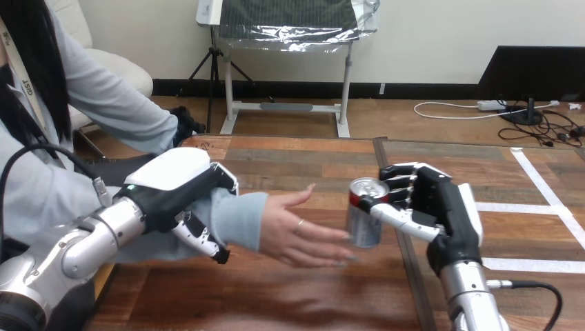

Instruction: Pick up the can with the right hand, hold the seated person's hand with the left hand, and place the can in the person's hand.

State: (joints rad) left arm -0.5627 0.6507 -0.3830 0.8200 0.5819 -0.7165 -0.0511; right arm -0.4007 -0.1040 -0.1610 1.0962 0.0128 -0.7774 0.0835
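Right robot hand (445, 207) grips can (363, 224) beside person's hand (296, 234); left robot hand (176, 186) clasps person's forearm (240, 217).

My left hand (176, 189) covers part of the person's forearm (238, 219). Far side of can (363, 231) hidden behind my right fingers (400, 181). Person's fingertips (343, 239) blurred; contact with can unclear.

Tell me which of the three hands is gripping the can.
The robot's right hand, at the view's right: its fingers and thumb curl round the can. The robot's left hand grips the person's forearm, and the person's hand is open.
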